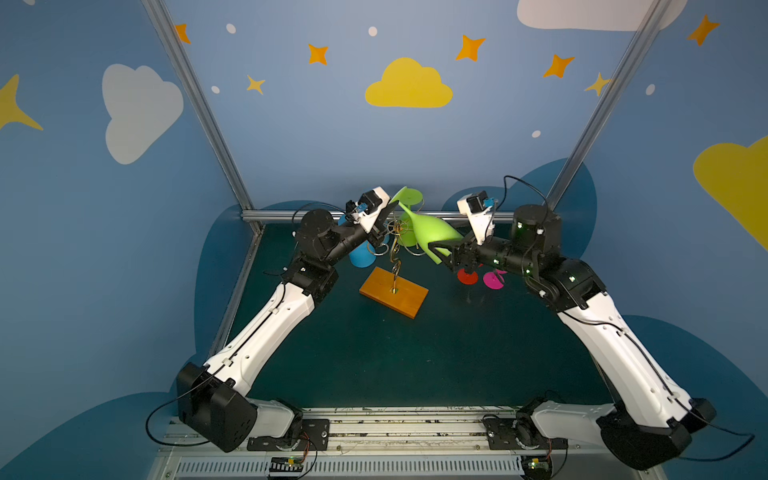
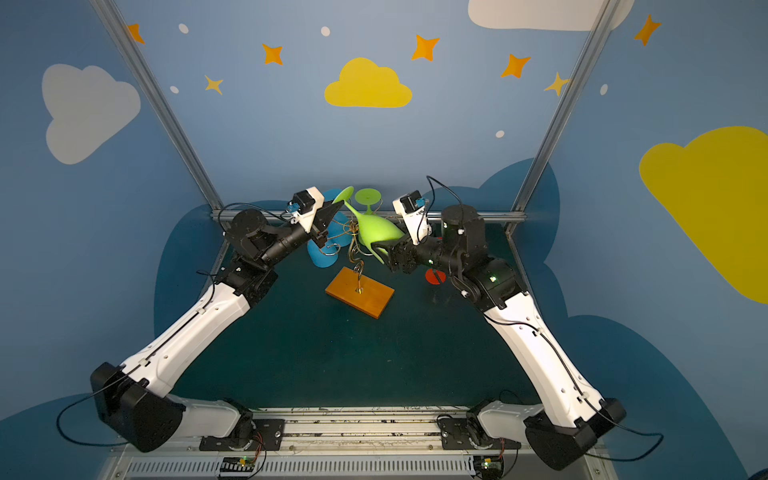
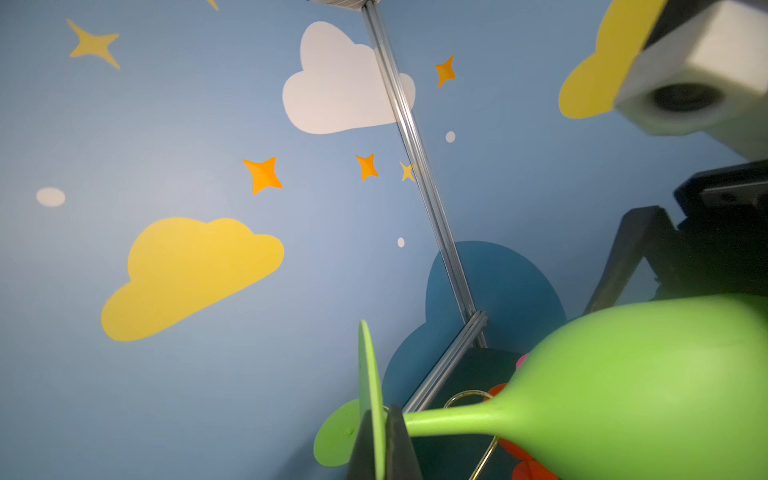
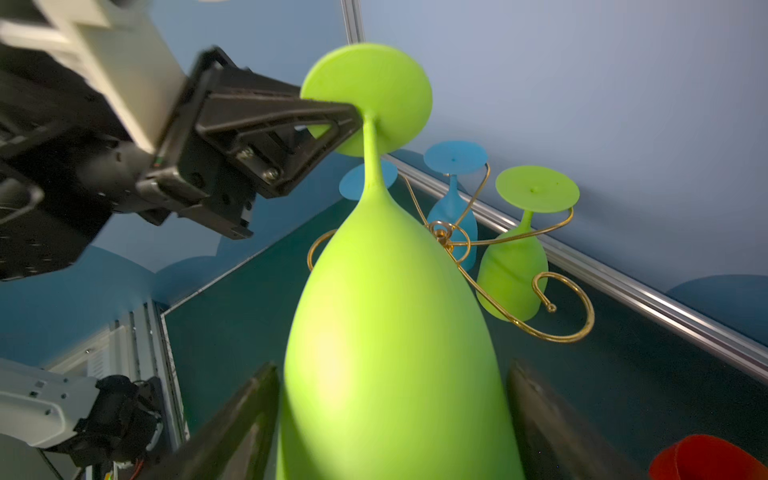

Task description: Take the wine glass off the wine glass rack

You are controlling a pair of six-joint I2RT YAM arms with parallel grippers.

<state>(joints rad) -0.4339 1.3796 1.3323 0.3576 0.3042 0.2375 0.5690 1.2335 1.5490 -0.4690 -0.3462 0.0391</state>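
The lime-green plastic wine glass [image 1: 430,235] hangs tilted in the air between the two arms, above and just right of the gold wire wine glass rack with its orange-brown wooden base [image 1: 394,291], which stands mid-bench. The left end effector [image 4: 357,114] is pinched tight on the glass's flat round foot at the stem. The right end effector [image 4: 392,415] has its dark fingers [image 4: 540,415] spread wide around the bowl, seemingly not touching it, though blur makes that uncertain. A second green glass [image 4: 513,274] and a blue glass [image 4: 453,216] hang on the rack's far arms.
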